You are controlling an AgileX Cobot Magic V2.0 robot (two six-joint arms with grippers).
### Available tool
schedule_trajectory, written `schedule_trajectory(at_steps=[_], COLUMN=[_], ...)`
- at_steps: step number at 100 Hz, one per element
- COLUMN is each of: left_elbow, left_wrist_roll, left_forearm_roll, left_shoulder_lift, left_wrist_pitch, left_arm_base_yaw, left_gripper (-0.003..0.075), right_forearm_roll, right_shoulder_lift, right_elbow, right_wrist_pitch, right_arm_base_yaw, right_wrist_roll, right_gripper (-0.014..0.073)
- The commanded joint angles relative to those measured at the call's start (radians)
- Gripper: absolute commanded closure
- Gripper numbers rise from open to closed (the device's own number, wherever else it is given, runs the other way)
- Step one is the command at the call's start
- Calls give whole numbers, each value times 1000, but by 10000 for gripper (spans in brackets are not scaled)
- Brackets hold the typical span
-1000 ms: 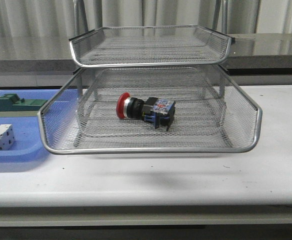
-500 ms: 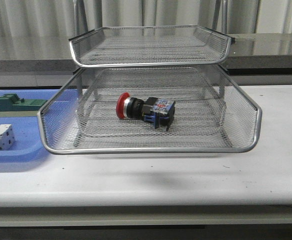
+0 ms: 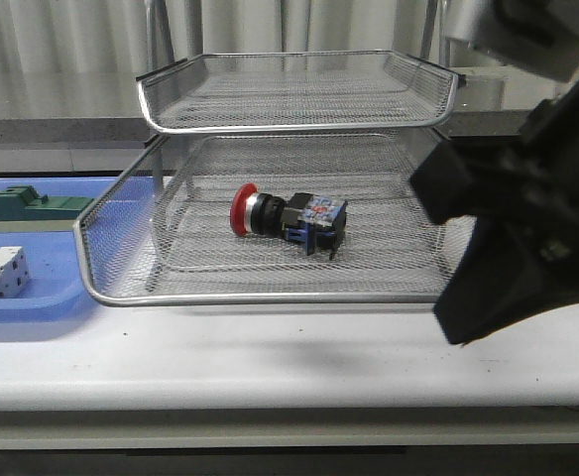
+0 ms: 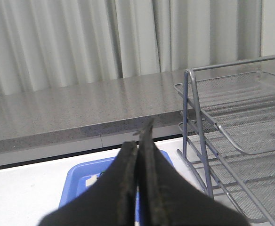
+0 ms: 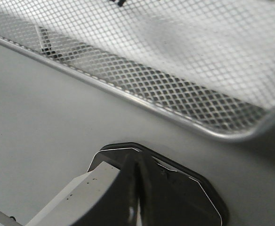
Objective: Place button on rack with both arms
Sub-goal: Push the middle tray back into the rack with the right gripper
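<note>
Your white table point(image 3: 270, 367) sits before grey curtains. Both sets of fingers are pressed together and hold nothing: the left gripper point(image 4: 138, 141) is held level, well back from the blue tray point(image 4: 76, 188), the right gripper point(image 5: 137, 162) just off the rack's point(image 3: 299, 297) pulled-out tray rim. A second ago no arm showed in front; now the right arm point(image 3: 527, 218) fills the right side. The button point(image 3: 288, 218) already lies on its side in that tray, so you likely only need to push the tray in.
</note>
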State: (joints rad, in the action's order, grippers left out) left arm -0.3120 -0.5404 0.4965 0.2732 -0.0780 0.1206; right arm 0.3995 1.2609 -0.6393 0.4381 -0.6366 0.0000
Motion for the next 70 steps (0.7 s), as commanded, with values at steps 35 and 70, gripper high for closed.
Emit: schedule_trajectory(at_steps=[35,70], left_elbow=[-29,-29], left_wrist_roll=[10,10], left_forearm_roll=[13,13], left_shoulder_lift=[6,6], left_wrist_pitch=[78,72], left_arm_base_yaw=[-4,-4], left_gripper=[741,741], right_forearm_roll=[66,71], right_shoulder_lift=[178,215], right_elbow=[-31,-31], right_wrist_pitch=[-298,-449], right_arm_base_yaw=[-160,-160], right_wrist_roll=[47,47], right_gripper=[651,651])
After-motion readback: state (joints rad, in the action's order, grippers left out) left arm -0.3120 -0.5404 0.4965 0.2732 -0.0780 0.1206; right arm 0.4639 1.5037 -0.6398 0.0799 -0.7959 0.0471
